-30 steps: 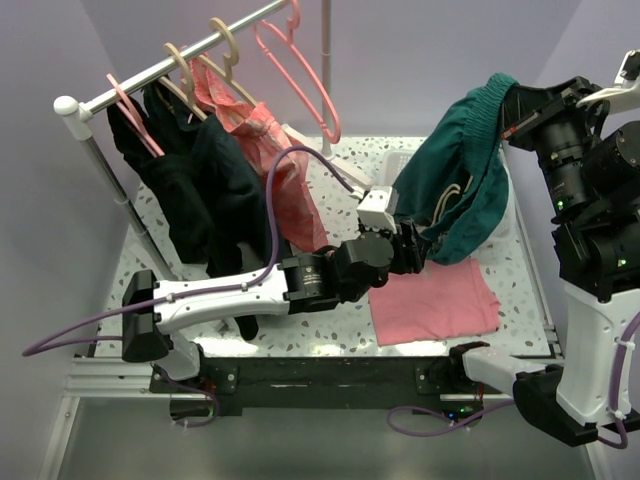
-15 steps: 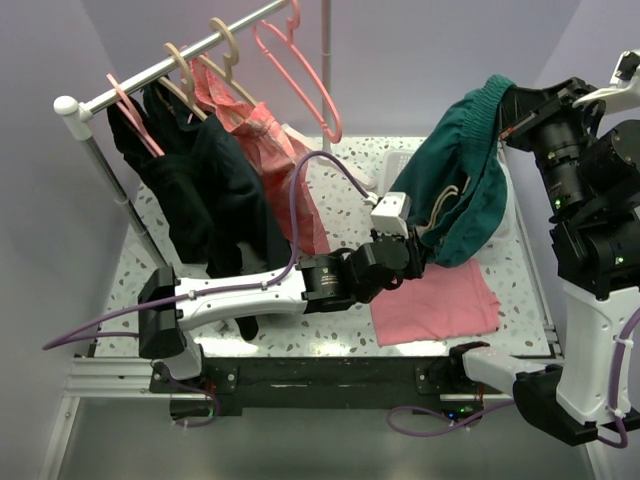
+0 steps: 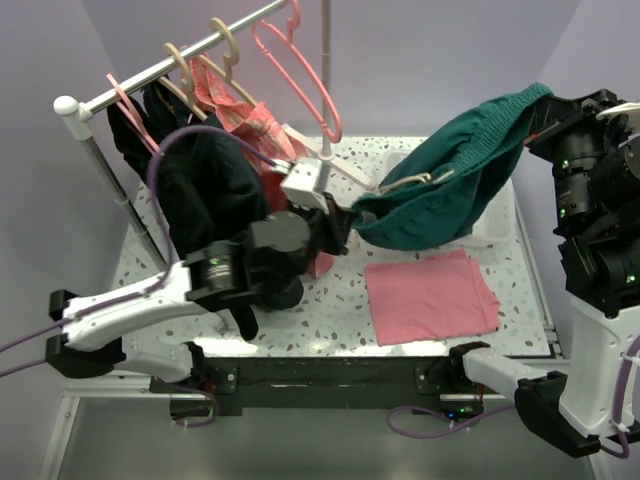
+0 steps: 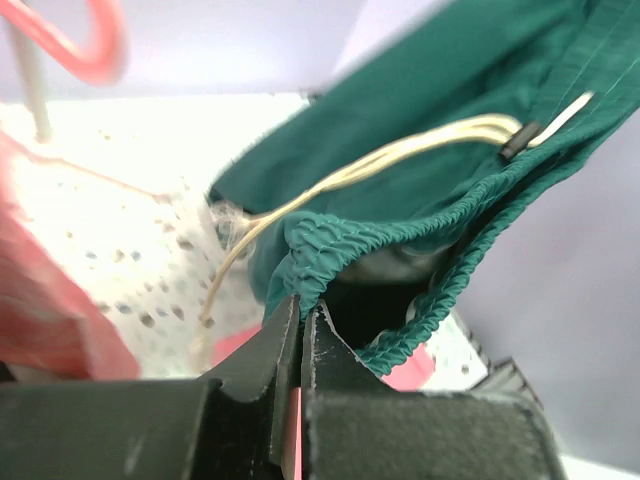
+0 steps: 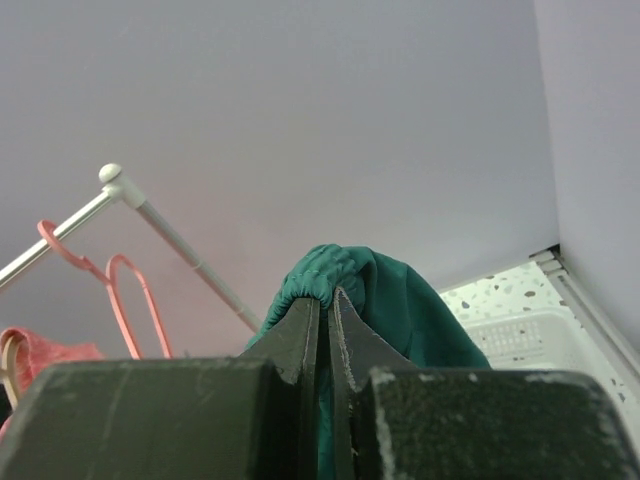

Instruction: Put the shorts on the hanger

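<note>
The left pincer (image 3: pixel 352 214) is clenched on the gathered elastic waistband of the shorts (image 3: pixel 450 175); in the left wrist view its two fingers press together with the green hem pinched at their tips. The right pincer (image 3: pixel 540 115) is likewise clenched on the shorts, gripping a bunched fold at the garment's other end, high at the right side of the scene. Between the two grips the shorts stretch as a sagging green band in the air above the far right part of the counter (image 3: pixel 330 320), the right end raised well above the left. The light drawstring (image 3: pixel 410 181) loops loose along the waistband near the left grip. The hanger (image 3: pixel 300 75) hangs by its hook from the far end of the metal rail (image 3: pixel 170 65), to the left of the shorts and above the left pincer; the shorts do not touch it. Further along the rail hang beige wooden hangers (image 3: pixel 225 45), a reddish garment (image 3: pixel 240 115) and dark garments (image 3: pixel 200 190). A flat pink cloth (image 3: pixel 430 295) lies on the counter beneath the shorts, and a white basket (image 5: pixel 520 335) sits behind it at the far right.
</note>
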